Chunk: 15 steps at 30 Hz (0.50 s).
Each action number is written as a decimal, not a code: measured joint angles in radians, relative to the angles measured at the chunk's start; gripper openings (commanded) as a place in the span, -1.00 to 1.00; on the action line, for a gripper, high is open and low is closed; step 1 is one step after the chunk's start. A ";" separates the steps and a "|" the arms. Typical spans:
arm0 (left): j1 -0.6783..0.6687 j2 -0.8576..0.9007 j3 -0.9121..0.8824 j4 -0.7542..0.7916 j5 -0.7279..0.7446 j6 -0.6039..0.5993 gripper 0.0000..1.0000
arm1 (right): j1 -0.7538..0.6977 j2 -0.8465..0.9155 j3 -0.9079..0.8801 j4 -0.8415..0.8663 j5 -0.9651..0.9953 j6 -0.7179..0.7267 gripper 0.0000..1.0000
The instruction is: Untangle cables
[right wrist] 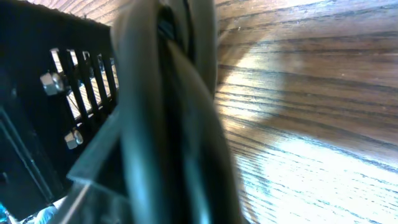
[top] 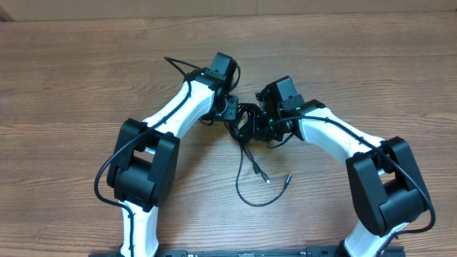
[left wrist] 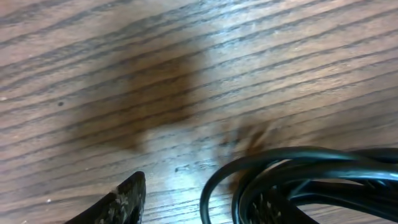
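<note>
The cables (top: pixel 248 120) sit bunched in a knot at the middle of the bench (top: pixel 78 64), right between our two arms. From there a long loop and two plug ends (top: pixel 267 178) trail toward the near edge.

Our right fingers (top: pixel 263 123) are pinched tight on a bundle of strands. In the right wrist view the strands run straight through and fill about a third of the frame. We judge that this grip is there to anchor the knot so the other arm has something to pull against.

Our left fingers (left wrist: pixel 121 202) stand about half apart, with bare wood showing between them. The black loops lie against the far finger rather than clamped between the two. That looks like a stance for picking out one strand, not a hold.

The two arms are nearly touching at the knot, so there is little room to work between them. On every outward side the bench is bare wood, with no edge near the tangle. That room suits drawing a strand away to the left or toward the far side. The trailing loop lies below the right arm's wrist, and we judge a careless sweep there could catch it.
</note>
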<state>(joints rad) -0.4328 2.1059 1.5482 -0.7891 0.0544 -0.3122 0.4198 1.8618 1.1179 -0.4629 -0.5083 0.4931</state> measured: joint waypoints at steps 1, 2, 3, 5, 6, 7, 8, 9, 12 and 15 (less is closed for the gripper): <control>0.000 0.000 0.000 -0.007 -0.009 0.000 0.06 | 0.000 0.000 0.000 0.000 -0.001 0.000 -0.93; -0.002 0.000 0.000 -0.013 -0.019 0.000 0.06 | 0.001 0.000 0.000 0.000 -0.001 0.000 -0.93; -0.005 0.000 0.000 -0.021 -0.033 0.001 0.07 | 0.002 0.000 0.000 0.001 -0.002 0.000 -0.93; -0.010 0.000 0.000 -0.031 -0.052 0.002 0.08 | 0.003 0.000 0.000 0.000 -0.004 0.000 -0.93; -0.011 0.000 0.000 -0.033 -0.059 0.004 0.11 | 0.003 0.000 0.000 0.000 -0.005 0.000 -0.93; -0.013 0.000 0.000 -0.035 -0.067 0.006 0.14 | 0.003 0.000 0.000 0.000 -0.005 0.000 -0.93; -0.013 0.000 0.000 -0.037 -0.074 0.008 0.17 | 0.004 0.000 0.000 0.000 -0.006 0.000 -0.93; -0.013 0.000 0.000 -0.040 -0.079 0.008 0.19 | 0.004 0.000 0.000 0.001 -0.007 -0.001 -0.92; -0.013 0.000 0.000 -0.047 -0.094 0.024 0.22 | 0.006 0.000 0.000 0.002 -0.008 0.000 -0.93; -0.011 0.000 0.000 -0.061 -0.107 0.035 0.25 | 0.007 0.000 0.000 0.002 -0.010 0.000 -0.92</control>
<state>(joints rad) -0.4438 2.1056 1.5482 -0.8505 -0.0525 -0.2775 0.4267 1.8622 1.1179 -0.4614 -0.5186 0.4931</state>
